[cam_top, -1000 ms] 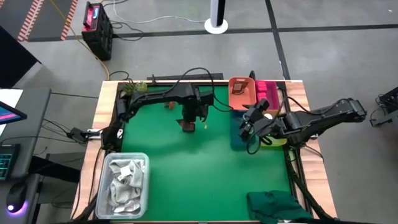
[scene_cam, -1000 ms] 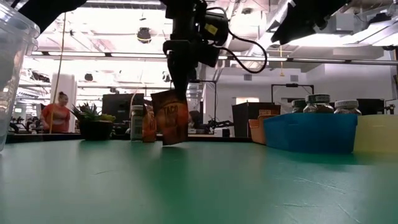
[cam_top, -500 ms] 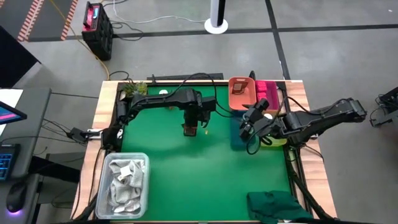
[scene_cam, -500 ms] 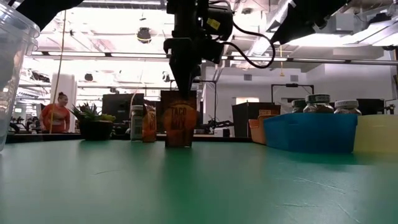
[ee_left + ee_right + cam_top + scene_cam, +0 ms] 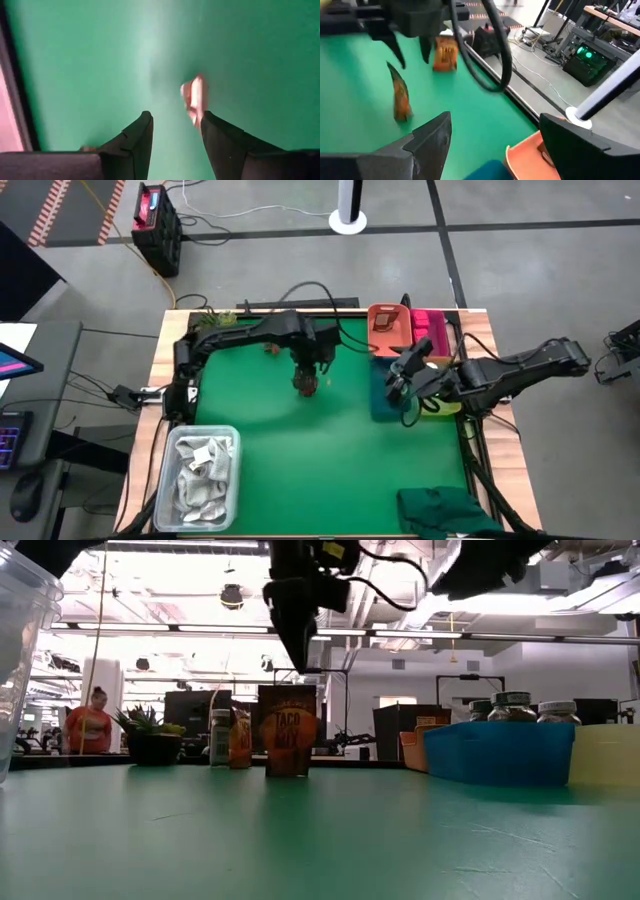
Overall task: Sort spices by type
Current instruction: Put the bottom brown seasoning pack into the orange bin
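Note:
An orange-brown "Taco Mix" packet (image 5: 288,730) stands upright on its bottom edge on the green mat, mid-table toward the far side (image 5: 306,384). My left gripper (image 5: 304,658) hangs open just above its top edge and touches nothing. In the left wrist view my left gripper (image 5: 175,131) has the packet (image 5: 194,98) showing just beyond one finger. My right gripper (image 5: 495,137) is open and waits above the blue bin (image 5: 382,396). A white-capped jar (image 5: 221,736) and an orange packet (image 5: 239,740) stand near the far edge.
Orange (image 5: 388,330), pink (image 5: 432,328), blue and yellow-green (image 5: 441,409) bins line the right side; jars (image 5: 513,705) stand in the blue bin. A clear tub of white rags (image 5: 200,473) sits near-left, a dark green cloth (image 5: 445,510) near-right, a small plant (image 5: 150,734) far-left. A person (image 5: 90,726) is beyond the table.
My left gripper carried the tilted taco packet a little toward the right, turned it face-on to the low camera and stood it upright on the mat. It then let go and rose straight up; the packet stays standing by itself.

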